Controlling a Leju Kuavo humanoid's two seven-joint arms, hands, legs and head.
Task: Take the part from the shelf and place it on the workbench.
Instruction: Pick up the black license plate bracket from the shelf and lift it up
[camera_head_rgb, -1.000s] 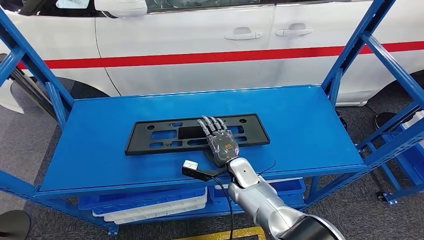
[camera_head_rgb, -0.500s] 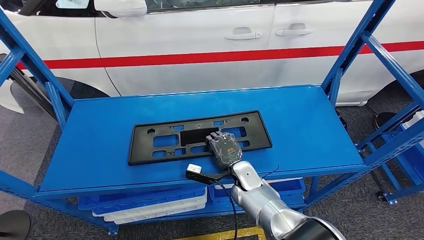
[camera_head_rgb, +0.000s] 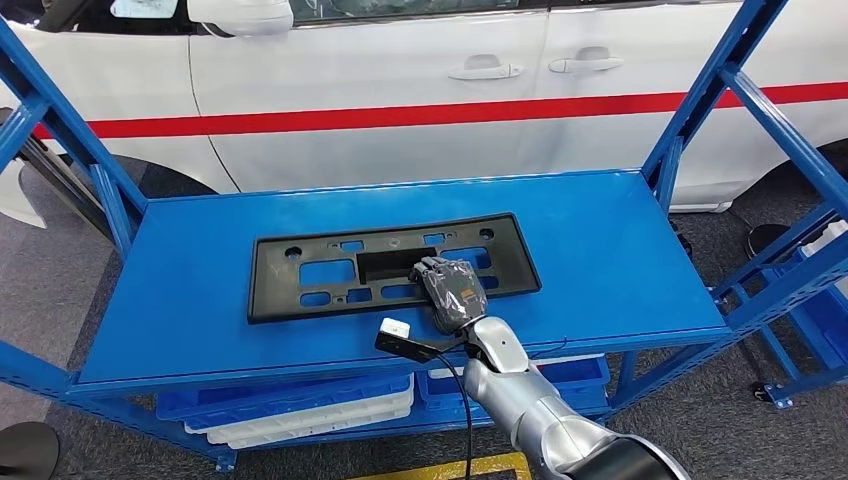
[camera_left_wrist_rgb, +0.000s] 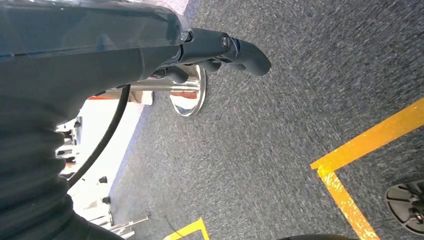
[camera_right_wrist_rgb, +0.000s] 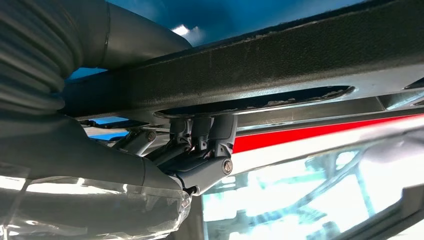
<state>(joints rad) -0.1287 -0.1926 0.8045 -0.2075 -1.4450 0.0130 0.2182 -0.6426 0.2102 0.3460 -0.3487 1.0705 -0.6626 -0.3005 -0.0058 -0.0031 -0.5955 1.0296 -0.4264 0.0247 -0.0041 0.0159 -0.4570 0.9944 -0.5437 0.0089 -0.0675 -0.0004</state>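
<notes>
The part is a long black plastic plate holder (camera_head_rgb: 390, 245) with cut-outs, lying on the blue shelf top (camera_head_rgb: 620, 260). My right hand (camera_head_rgb: 452, 290) grips its near long edge right of the middle, fingers curled down into a cut-out. In the right wrist view the dark fingers (camera_right_wrist_rgb: 202, 130) hook through a slot of the black holder (camera_right_wrist_rgb: 300, 60), with the shelf's blue visible beyond it. My left hand (camera_left_wrist_rgb: 215, 47) hangs over grey carpet and holds nothing.
A white car with a red stripe (camera_head_rgb: 400, 80) stands right behind the shelf. Blue slanted uprights (camera_head_rgb: 700, 110) flank the shelf top on both sides. Blue and white trays (camera_head_rgb: 300, 415) sit on the lower level. Yellow floor tape (camera_left_wrist_rgb: 370, 145) marks the carpet.
My right hand's fingers went from flat on the holder to curled into its cut-out. The holder has since shifted a little to the left and away.
</notes>
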